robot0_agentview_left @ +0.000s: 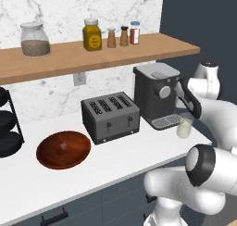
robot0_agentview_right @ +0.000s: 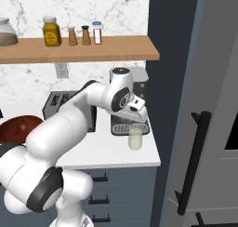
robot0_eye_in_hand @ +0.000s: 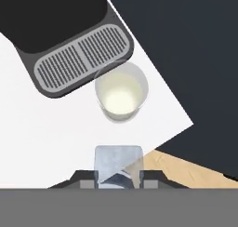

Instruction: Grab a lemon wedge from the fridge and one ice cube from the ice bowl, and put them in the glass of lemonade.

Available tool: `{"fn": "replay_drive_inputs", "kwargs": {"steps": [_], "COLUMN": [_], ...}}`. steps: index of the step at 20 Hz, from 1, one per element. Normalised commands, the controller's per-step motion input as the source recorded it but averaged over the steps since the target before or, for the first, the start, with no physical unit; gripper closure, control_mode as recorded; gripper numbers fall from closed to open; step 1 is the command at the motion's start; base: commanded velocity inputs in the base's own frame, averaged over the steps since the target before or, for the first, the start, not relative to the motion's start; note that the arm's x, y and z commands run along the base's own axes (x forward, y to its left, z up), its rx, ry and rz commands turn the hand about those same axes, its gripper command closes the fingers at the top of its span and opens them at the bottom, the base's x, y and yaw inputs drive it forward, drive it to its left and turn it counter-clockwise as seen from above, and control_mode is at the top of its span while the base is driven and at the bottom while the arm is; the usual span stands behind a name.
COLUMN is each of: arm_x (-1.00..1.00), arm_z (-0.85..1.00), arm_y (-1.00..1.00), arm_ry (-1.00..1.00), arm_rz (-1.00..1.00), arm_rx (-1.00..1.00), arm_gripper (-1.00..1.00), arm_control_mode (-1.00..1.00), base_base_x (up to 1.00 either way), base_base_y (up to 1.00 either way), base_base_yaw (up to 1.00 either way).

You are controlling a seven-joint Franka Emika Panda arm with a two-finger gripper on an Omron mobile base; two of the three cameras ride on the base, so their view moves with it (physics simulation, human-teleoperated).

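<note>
My gripper (robot0_eye_in_hand: 118, 181) is shut on a clear ice cube (robot0_eye_in_hand: 118, 165), held between its two finger tips. It hangs just above the glass of lemonade (robot0_eye_in_hand: 122, 91), slightly toward the counter's front edge. The glass (robot0_agentview_left: 184, 127) (robot0_agentview_right: 135, 137) stands upright in front of the coffee machine's drip tray. At the left of the counter sits the reddish-brown ice bowl (robot0_agentview_left: 63, 149) (robot0_agentview_right: 16, 128), with one small pale cube in it. The grey fridge (robot0_agentview_right: 214, 105) is to the right, its door closed. The lemon wedge is out of view.
A dark coffee machine (robot0_agentview_left: 155, 93) stands right behind the glass, with a grey toaster (robot0_agentview_left: 110, 116) to its left. A wooden shelf (robot0_agentview_left: 115, 51) with jars and shakers runs above. A black rack (robot0_agentview_left: 7, 128) is at far left. The counter corner ends just right of the glass.
</note>
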Motion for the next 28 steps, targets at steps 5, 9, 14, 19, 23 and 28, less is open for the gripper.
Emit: {"fn": "replay_drive_inputs", "kwargs": {"steps": [5,9,14,19,23,28], "arm_x": [0.42,0.41,0.1,0.0,0.16,0.05], "arm_z": [-0.02,-0.04,-0.06,-0.02,0.0,0.0], "arm_y": [-0.04,-0.07,-0.03,0.0,0.0,-0.09], "arm_ry": [0.05,0.01,0.0,0.0,0.01,0.01], "arm_rz": [0.0,0.0,0.0,0.0,0.0,0.0], "arm_rx": [0.0,0.0,0.0,0.0,0.0,0.0], "arm_gripper": [1.0,1.0,1.0,1.0,1.0,1.0], "arm_control_mode": [-1.0,-1.0,-1.0,-1.0,-1.0,-1.0], "base_base_x": [0.0,0.0,0.0,0.0,0.0,0.0], "base_base_y": [0.0,0.0,0.0,0.0,0.0,0.0], "base_base_yaw": [0.0,0.0,0.0,0.0,0.0,0.0]}}
